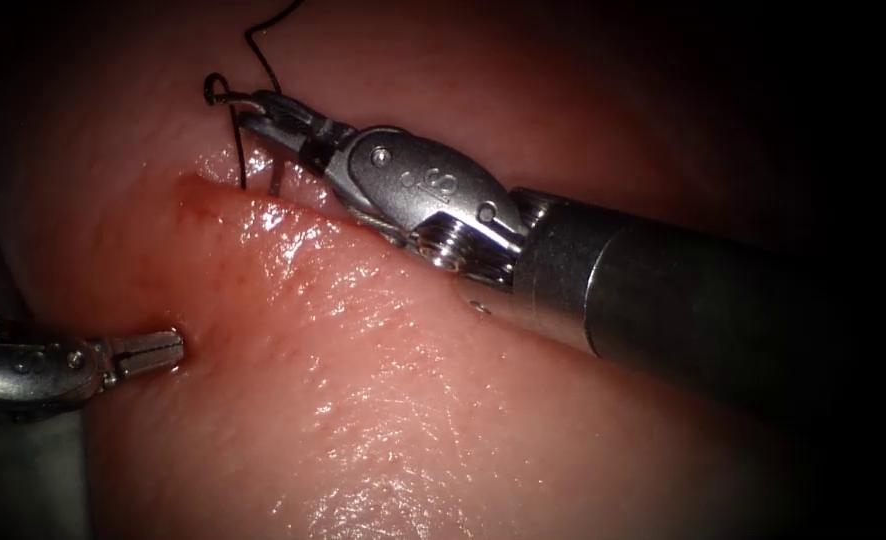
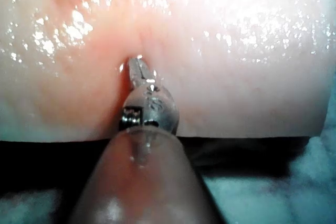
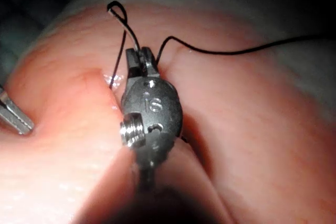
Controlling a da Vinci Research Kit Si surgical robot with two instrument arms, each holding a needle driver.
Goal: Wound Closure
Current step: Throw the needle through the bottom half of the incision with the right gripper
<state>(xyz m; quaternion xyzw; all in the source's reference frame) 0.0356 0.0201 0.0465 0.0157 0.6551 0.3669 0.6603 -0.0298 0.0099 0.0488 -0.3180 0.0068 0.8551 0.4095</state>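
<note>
Gripping the needle [image 1: 235, 118] in the right gripper [image 1: 263, 112] upper left – left gripper [image 1: 168, 347] closed, empty – cut [image 1: 293, 195] gaping, closure barely beginning.

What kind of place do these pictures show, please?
Probably a bench for surgical practice. The right claw grips a curved needle with dark thread at a cut in the tissue. The left claw holds nothing.
</note>
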